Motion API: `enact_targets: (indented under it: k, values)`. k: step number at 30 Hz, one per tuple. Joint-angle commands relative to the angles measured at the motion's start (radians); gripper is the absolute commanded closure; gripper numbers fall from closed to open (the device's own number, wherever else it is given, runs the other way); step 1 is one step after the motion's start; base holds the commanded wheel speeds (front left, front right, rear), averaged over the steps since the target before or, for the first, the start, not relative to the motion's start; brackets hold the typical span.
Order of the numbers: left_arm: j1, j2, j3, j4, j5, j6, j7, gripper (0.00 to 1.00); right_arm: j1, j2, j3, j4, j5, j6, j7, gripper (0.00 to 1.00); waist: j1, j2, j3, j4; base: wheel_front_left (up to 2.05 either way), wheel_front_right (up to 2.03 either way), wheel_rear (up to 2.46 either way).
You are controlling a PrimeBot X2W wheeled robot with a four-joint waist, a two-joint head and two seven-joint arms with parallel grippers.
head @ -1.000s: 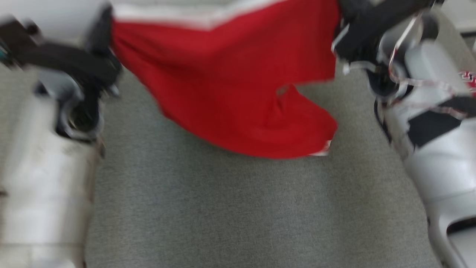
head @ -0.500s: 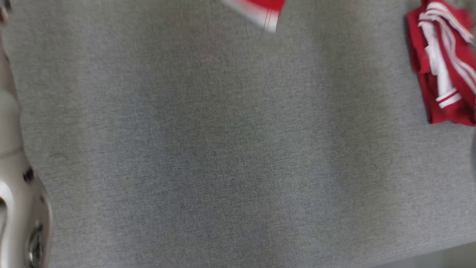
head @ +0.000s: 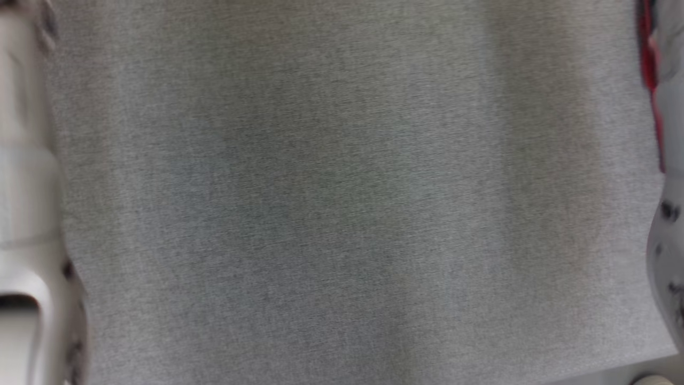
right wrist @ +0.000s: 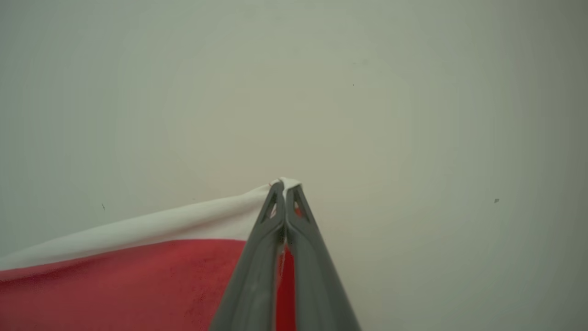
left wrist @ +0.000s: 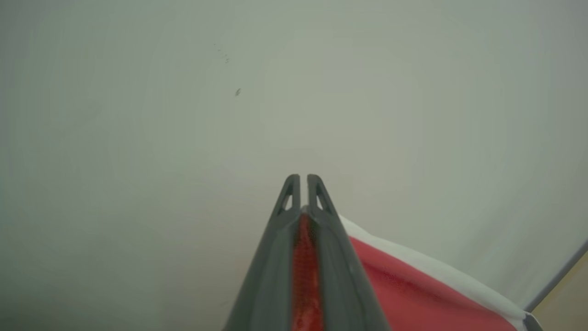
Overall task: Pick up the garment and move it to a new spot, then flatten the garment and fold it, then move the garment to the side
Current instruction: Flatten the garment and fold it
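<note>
The garment (left wrist: 413, 285) is red cloth with a white band along its edge. In the left wrist view my left gripper (left wrist: 303, 177) is shut on it, with red cloth pinched between the two dark fingers. In the right wrist view the garment (right wrist: 115, 276) stretches away to the left. My right gripper (right wrist: 285, 186) is shut on the white band, which pokes out at its tips. Both grippers point at a plain pale surface.
The grey fabric-covered table (head: 342, 192) spreads across the blurred head view. My pale left forearm (head: 26, 187) runs down the left edge and my right forearm (head: 668, 240) down the right. A thin red strip (head: 647, 69) shows beside the right forearm. The table's edge (head: 614, 369) crosses the lower right corner.
The whole head picture has shifted, so the camera has moved: the stretched red garment and both dark grippers slid off its top, and a red and white pile passed to the right edge.
</note>
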Motion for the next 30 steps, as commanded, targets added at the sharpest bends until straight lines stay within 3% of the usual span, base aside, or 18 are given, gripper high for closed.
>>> enact_targets:
  k: [1, 4, 9, 12, 17, 20, 26, 30]
  values:
    - [0.05, 0.003, -0.024, -0.025, -0.019, -0.003, -0.01, 1.0, 0.044, -0.016, 0.033, 0.0, 0.029, -0.003, -0.005, 1.0, -0.0003, -0.0002, 0.001, 0.011, 0.0, 0.0, 0.0]
    - [0.126, 0.002, -0.058, -0.055, -0.046, -0.003, -0.011, 1.0, 0.102, -0.041, 0.095, 0.006, 0.068, -0.003, 0.0, 1.0, -0.0003, -0.0002, -0.016, 0.016, 0.0, 0.0, 0.0]
    - [0.336, 0.018, -0.141, -0.135, -0.099, -0.002, -0.016, 1.0, 0.275, -0.13, 0.231, -0.063, 0.221, -0.003, 0.104, 1.0, -0.0003, -0.0002, -0.089, 0.035, 0.0, 0.0, 0.0]
    - [0.467, 0.059, -0.223, -0.157, -0.03, -0.002, -0.017, 1.0, 0.41, -0.184, 0.241, -0.135, 0.325, -0.003, 0.186, 1.0, -0.0003, -0.0002, -0.15, 0.047, 0.0, 0.0, 0.0]
    - [0.662, 0.041, -0.232, -0.158, 0.017, -0.002, -0.017, 1.0, 0.662, -0.267, 0.21, -0.282, 0.413, -0.003, 0.324, 1.0, -0.0003, -0.0002, -0.257, 0.058, 0.0, 0.0, 0.0]
    - [0.77, 0.029, -0.24, -0.154, 0.043, 0.001, -0.018, 1.0, 0.818, -0.285, 0.163, -0.356, 0.437, -0.003, 0.409, 1.0, -0.0003, -0.0002, -0.318, 0.061, 0.0, 0.0, 0.0]
    - [0.948, 0.029, -0.272, -0.136, 0.07, 0.006, -0.017, 1.0, 1.102, -0.328, 0.088, -0.525, 0.366, -0.003, 0.634, 1.0, -0.0003, -0.0002, -0.424, 0.065, 0.0, 0.0, 0.0]
    - [1.041, 0.049, -0.291, -0.119, 0.076, 0.016, -0.002, 1.0, 1.265, -0.324, 0.03, -0.628, 0.321, -0.003, 0.814, 1.0, -0.0003, -0.0002, -0.483, 0.065, 0.0, 0.0, 0.0]
